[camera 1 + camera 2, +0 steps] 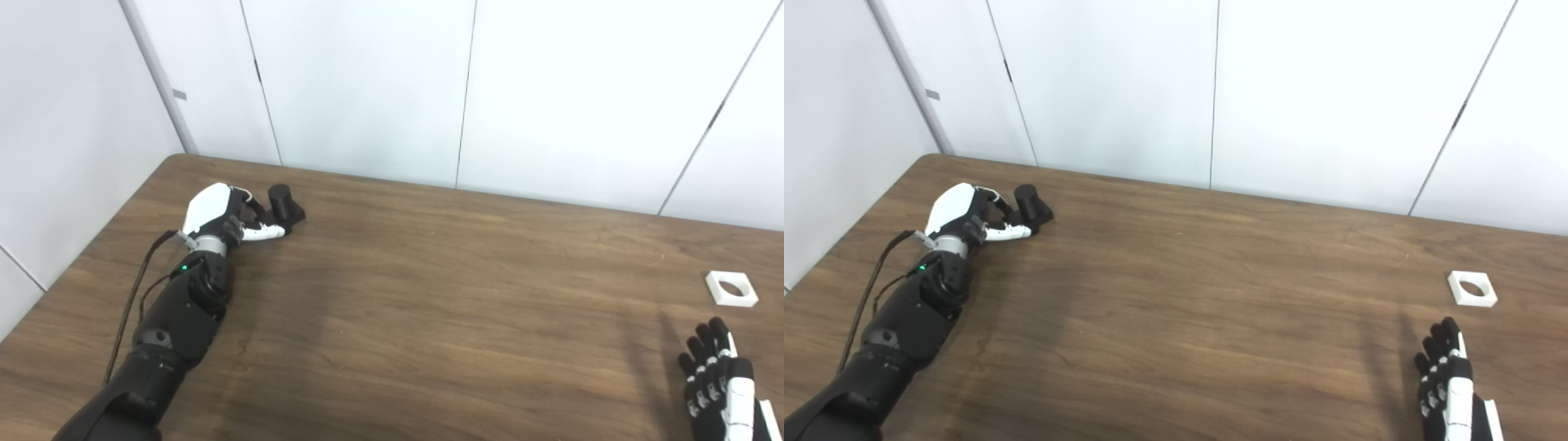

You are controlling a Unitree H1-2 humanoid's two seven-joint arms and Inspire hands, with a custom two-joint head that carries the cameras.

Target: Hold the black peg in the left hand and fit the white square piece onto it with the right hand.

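A brown wood-grain table [429, 306] fills the lower part of both head views, backed by white wall panels [367, 86] with thin dark seams; the left panel carries a small grey tab at about ten o'clock of the frame. The left hand [229, 220], white-backed with dark fingers, lies at the far left of the table, around nine to ten o'clock from the table's middle; its black forearm runs in from the bottom-left corner, with a thin dark cable [131, 294] looping beside the wrist and a small green light on the wrist. The black peg [285, 203], a short cylinder standing on a dark square base, sits on the table at the hand's two o'clock; the fingers curl round its near side and the white-tipped thumb lies along the base's near edge, touching or just beside it; whether the grip has truly closed cannot be told, and the peg's base appears to rest on the tabletop. The white square piece [731, 288], flat with a round hole through its middle, lies on the table at the far right, about three o'clock from the table's middle; it is untouched. The right hand [1448, 380] comes up from the bottom-right corner, at the piece's six o'clock and apart from it; its fingers are straight, spread slightly and grasping nothing.
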